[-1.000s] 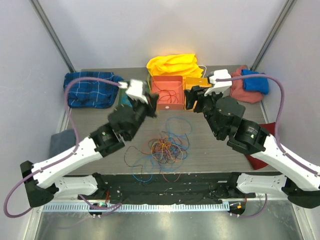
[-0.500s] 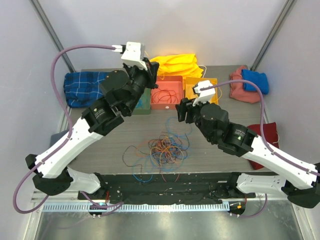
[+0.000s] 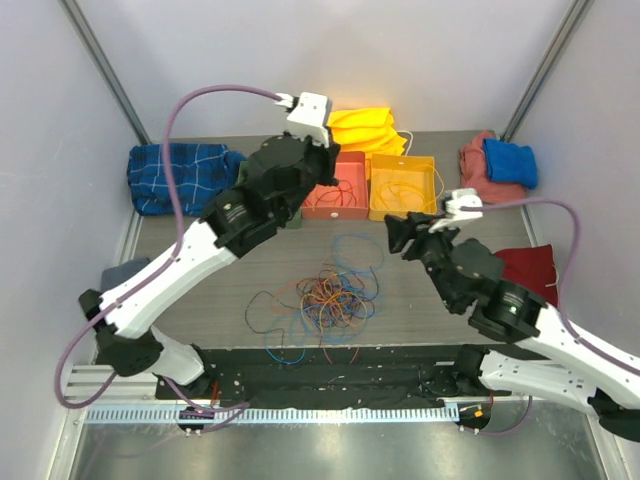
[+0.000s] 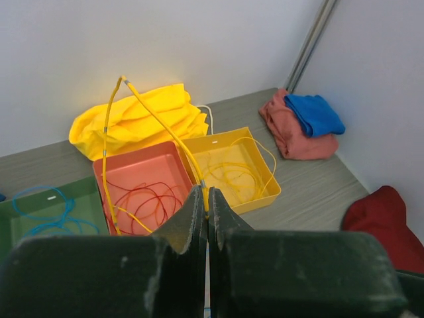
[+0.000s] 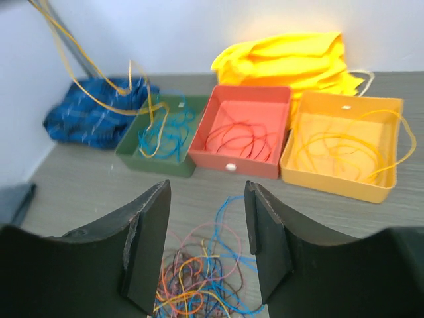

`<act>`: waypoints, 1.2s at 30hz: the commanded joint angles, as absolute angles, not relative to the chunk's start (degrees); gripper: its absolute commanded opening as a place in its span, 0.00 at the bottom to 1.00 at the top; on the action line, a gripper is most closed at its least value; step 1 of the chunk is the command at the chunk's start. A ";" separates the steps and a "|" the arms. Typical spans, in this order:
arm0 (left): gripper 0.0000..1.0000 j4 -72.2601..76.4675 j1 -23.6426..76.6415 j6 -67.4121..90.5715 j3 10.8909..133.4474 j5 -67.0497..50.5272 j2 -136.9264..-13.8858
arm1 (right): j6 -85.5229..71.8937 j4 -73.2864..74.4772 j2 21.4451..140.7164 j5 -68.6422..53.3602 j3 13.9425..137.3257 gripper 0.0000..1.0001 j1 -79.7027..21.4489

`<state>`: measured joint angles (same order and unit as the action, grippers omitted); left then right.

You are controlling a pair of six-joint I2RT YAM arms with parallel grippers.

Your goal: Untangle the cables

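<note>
A yellow cable (image 4: 159, 124) is pinched in the closed left pincer (image 4: 207, 199) near the yellow tray (image 4: 248, 204) (presumably for colour sorting), while the open, empty right pincer (image 5: 207, 199) is aimed at the tangled cables (image 3: 330, 298) on the bench (image 3: 448, 170).

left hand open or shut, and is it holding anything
Shut. In the left wrist view the left hand has its jaws pressed together with no gap, pinching a yellow cable that arcs upward.
</note>
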<state>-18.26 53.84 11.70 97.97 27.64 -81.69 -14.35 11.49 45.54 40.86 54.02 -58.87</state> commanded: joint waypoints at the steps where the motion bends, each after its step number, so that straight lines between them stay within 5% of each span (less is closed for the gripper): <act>1: 0.00 -17.40 51.33 14.93 102.81 22.24 -88.76 | -16.00 5.53 38.94 51.65 52.73 0.55 -58.89; 13: 0.00 -19.25 44.74 19.77 127.42 11.00 -113.71 | -12.66 5.89 29.89 59.06 49.40 0.55 -58.97; 36: 0.00 -4.40 40.96 31.64 135.35 -11.06 -130.52 | -7.65 2.29 26.98 62.84 43.68 0.55 -58.80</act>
